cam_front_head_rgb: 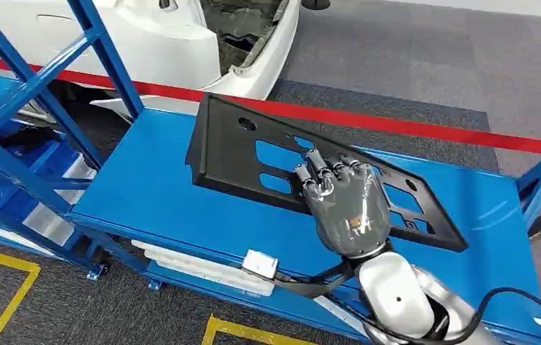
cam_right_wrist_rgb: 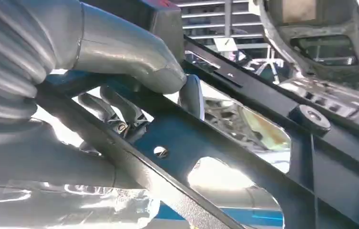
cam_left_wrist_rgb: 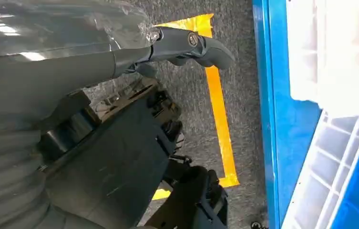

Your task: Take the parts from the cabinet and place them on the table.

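You've got one black panel (cam_front_head_rgb: 253, 154) in your right hand above the blue table (cam_front_head_rgb: 152, 194), one white car body (cam_front_head_rgb: 174, 43) behind that table, one red barrier tape between them, and two yellow floor marks (cam_front_head_rgb: 8, 287) in front.

Bare blue table (cam_front_head_rgb: 156, 190) lies open at centre-left of the head view. The black panel (cam_front_head_rgb: 238, 154) covers its middle and right, under the right hand (cam_front_head_rgb: 343, 198). Slanted blue cabinet posts (cam_front_head_rgb: 44, 108) bar the upper left; a white car body (cam_front_head_rgb: 174, 43) blocks the top.
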Motion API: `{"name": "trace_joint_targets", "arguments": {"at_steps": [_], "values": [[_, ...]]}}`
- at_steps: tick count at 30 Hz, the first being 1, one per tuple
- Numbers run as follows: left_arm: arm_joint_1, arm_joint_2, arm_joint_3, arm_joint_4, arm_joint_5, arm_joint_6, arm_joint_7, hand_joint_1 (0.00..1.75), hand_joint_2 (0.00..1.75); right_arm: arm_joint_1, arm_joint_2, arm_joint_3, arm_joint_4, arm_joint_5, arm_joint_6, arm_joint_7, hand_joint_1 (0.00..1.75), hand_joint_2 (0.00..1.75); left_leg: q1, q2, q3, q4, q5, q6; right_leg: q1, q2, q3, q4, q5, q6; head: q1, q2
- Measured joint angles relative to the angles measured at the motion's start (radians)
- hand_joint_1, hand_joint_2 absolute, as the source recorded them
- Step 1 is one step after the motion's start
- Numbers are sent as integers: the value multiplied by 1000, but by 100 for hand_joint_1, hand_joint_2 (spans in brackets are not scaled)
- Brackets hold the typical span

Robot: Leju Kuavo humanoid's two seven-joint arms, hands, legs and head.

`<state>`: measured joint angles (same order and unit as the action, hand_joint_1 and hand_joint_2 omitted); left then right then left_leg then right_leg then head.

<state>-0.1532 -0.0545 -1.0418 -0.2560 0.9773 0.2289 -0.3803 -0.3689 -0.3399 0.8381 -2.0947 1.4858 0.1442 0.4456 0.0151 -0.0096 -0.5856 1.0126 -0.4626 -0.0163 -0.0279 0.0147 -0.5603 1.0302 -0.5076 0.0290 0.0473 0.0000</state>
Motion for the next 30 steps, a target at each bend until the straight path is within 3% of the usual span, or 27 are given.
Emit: {"name": "trace_joint_targets", "arguments": {"at_steps": [1, 2, 3, 5, 6, 7, 8, 9, 11, 12, 13, 16, 17, 18, 19, 21, 22, 23, 24, 25, 26, 27, 28, 30], "values": [[0, 0, 0, 0, 0, 0, 0, 0, 175, -1, 2, 0, 0, 0, 0, -1, 175, 175, 1, 0, -2, 2, 0, -5, -2, -1, -1, -4, 5, -9, -3, 0], [-1, 0, 0, 0, -2, -2, 0, 0, 175, -2, 3, 0, 0, 0, 0, -3, 175, 175, 4, 2, -2, 17, -18, -12, -4, -6, -1, -6, 11, -18, -8, 0], [-2, 0, 0, 0, -3, -3, 0, 0, 175, -3, 3, 0, 0, 0, 0, -4, 175, 175, 3, 4, -17, 55, -53, -14, -4, -8, -3, -6, 13, -22, -18, 0], [-2, 0, 0, 0, -4, -5, 0, 0, 175, -3, 3, 0, 0, 0, 1, -4, 175, 175, 3, 4, -80, 216, -145, -19, 0, -13, -9, -6, 17, -29, -34, 0], [-2, 0, 0, 0, -5, -6, 0, 0, 175, -3, 3, 0, 1, 0, 2, -4, 175, 175, 3, 4, -109, 288, -175, -19, 3, -14, -13, -6, 19, -31, -38, 0], [-1, 0, 0, 0, -7, -6, 0, 0, 175, -3, 3, 0, 2, 0, 3, -4, 175, 175, 2, 4, -123, 331, -186, -17, 6, -15, -16, -5, 21, -34, -40, 0], [-1, 0, 0, 0, -9, -6, 0, 0, 175, -3, 3, 0, 2, 0, 5, -3, 175, 175, 1, 4, -114, 325, -176, -13, 8, -15, -19, -5, 22, -34, -42, 0], [-2, 0, 0, 0, -10, -6, 0, 0, 175, -3, 3, 0, 2, 0, 6, -3, 175, 175, -1, 4, -84, 277, -147, -7, 10, -15, -20, -4, 23, -35, -44, 0], [-3, 0, 0, 0, -11, -8, 0, 0, 175, -3, 3, 0, 2, 0, 6, -3, 175, 175, -9, 3, 26, 81, -60, 14, 13, -14, -17, -4, 25, -34, -48, 0], [-5, 1, 0, 0, -12, -8, 0, 0, 175, -3, 3, 0, 2, 0, 6, -2, 175, 175, -15, 3, 55, 9, -55, 25, 11, -14, -18, -4, 26, -31, -48, 0], [-5, 2, 0, 0, -13, -8, 0, 0, 175, -4, 3, 0, 2, 0, 6, -2, 175, 175, -17, 5, 56, -2, -48, 24, 18, -14, -24, 2, 29, -27, -46, 0], [-1, 2, 0, 0, -13, -13, -2, 0, 175, -3, 3, 0, 2, 0, 9, 2, 175, 175, -26, 3, 49, -2, -40, 32, 9, -15, -27, -8, 41, -9, -48, 0], [-2, 2, 0, 0, -13, -9, -5, 0, 175, -3, 3, -2, 2, 0, 11, 3, 175, 175, -16, 6, 47, -19, -28, 37, 14, -14, -29, -5, 38, -4, -47, 0], [-5, 1, 0, 0, -12, -4, -8, 0, 175, -3, 3, -3, 2, 0, 14, 5, 175, 175, -14, 10, 44, -23, -19, 41, 10, -14, -35, 13, 8, -2, -46, 0], [-6, 0, 0, 0, -12, 0, -10, 0, 175, -3, 3, -4, 2, 0, 15, 5, 175, 175, -14, 11, 37, -24, -14, 49, 10, -14, -52, 63, -41, 1, -37, 0], [-5, -3, 0, 0, -12, 3, -10, 0, 175, -2, 3, -6, 3, 0, 16, 6, 175, 175, -15, 14, 20, -22, -4, 51, 10, -14, -107, 221, -135, 8, -25, 0], [-4, -3, 0, 0, -12, 3, -10, 0, 175, 1, 3, -8, 3, 0, 17, 7, 175, 175, -16, 16, 11, -20, 1, 51, 11, -14, -123, 280, -157, 11, -22, 0], [-4, -3, 0, 0, -12, 3, -10, 0, 175, 2, 3, -10, 3, 0, 18, 7, 175, 175, -16, 16, 4, -17, 5, 51, 11, -14, -119, 294, -153, 12, -16, 0], [-3, -3, 0, 0, -12, 3, -10, 0, 175, 2, 3, -10, 4, 0, 18, 7, 175, 175, -15, 16, -4, -13, 8, 49, 10, -14, -88, 256, -124, 11, -11, 0], [-4, -4, 0, 0, -12, 3, -10, 0, 175, 2, 3, -10, 4, 0, 18, 7, 175, 175, -15, 16, -9, -9, 9, 47, 10, -14, -41, 181, -87, 9, -7, 0], [-4, -4, 0, 0, -12, 3, -10, 0, 175, 2, 3, -10, 4, 0, 18, 7, 175, 175, -15, 16, -12, -5, 11, 45, 11, -14, 13, 91, -51, 6, -2, 0], [-4, -6, 0, 0, -12, 3, -10, 0, 175, 1, 3, -11, 4, 0, 18, 7, 175, 175, -15, 16, -15, -1, 12, 42, 11, -15, 67, -8, -33, 0, 4, 0], [-5, -6, 0, 0, -12, 3, -10, 0, 175, 2, 3, -11, 4, 0, 18, 7, 175, 175, -20, 16, -22, 2, 17, 35, 17, -12, 77, -33, -42, -5, 5, 0], [-5, -7, 0, 0, -12, 3, -10, 0, 175, 2, 3, -12, 4, 0, 18, 7, 175, 175, -18, 16, -23, 1, 28, 26, 21, -11, 68, -32, -31, -8, 3, 0]]}}
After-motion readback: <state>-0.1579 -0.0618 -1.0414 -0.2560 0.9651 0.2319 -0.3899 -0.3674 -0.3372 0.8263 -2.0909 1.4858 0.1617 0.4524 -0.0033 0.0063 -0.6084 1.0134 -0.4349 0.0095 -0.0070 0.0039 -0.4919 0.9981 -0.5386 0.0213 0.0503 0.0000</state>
